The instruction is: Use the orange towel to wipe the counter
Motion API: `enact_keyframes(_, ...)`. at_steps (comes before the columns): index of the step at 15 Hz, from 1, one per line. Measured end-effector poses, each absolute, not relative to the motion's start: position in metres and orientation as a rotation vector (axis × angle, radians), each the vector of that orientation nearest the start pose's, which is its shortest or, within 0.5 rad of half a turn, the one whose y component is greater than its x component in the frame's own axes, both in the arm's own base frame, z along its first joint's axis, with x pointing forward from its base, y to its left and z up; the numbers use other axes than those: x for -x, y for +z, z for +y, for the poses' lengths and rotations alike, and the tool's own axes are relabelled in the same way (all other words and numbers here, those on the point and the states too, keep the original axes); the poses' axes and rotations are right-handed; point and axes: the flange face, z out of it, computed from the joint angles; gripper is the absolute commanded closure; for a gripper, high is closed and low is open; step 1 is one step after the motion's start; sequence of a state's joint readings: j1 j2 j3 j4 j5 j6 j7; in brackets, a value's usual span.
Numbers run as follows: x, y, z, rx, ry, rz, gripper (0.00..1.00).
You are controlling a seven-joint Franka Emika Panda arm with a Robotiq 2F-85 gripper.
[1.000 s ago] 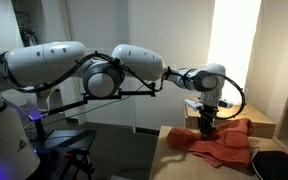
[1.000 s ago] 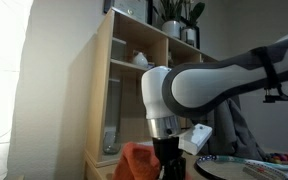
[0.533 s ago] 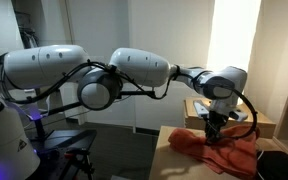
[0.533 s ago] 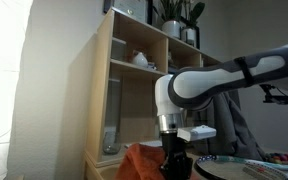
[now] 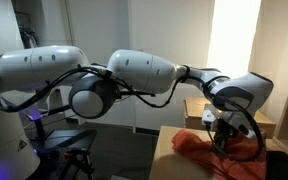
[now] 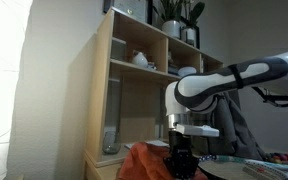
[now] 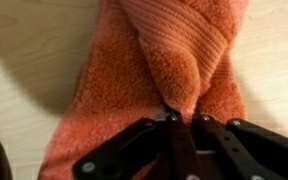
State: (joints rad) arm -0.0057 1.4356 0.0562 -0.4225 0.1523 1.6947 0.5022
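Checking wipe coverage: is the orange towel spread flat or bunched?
Bunched: the rumpled red-orange towel shows thick folds gathered at the gripper on the pale wooden counter.

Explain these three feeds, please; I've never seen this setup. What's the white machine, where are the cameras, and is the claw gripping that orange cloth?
The white machine is a jointed robot arm ending in a two-fingered claw. Two pictures come from cameras standing in the room, each at a different spot. The third comes from a camera on the wrist, looking down past the claw. The orange towel lies rumpled on the pale wooden counter. Yes: the claw's fingers are pinched shut on a fold of it.
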Motion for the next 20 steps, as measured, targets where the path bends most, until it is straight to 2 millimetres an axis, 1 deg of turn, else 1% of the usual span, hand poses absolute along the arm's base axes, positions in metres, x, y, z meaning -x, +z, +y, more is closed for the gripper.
enact_keyframes(3,-0.786,0.145,0.014,2.804,0.322,0.869,0.97)
enact_keyframes(5,-0.786,0.145,0.017,2.799,0.323,0.868,0.97)
enact_keyframes(7,-0.787,0.146,0.029,2.811,0.319,0.846,0.97)
enact_keyframes(9,-0.786,0.148,0.053,2.838,0.315,0.802,0.97)
enact_keyframes(11,-0.783,0.149,0.085,2.891,0.306,0.738,0.97)
enact_keyframes(15,-0.774,0.152,0.149,3.053,0.254,0.593,0.97)
enact_keyframes(17,-0.769,0.152,0.173,3.127,0.225,0.528,0.97)
enact_keyframes(20,-0.762,0.152,0.199,3.219,0.184,0.418,0.97)
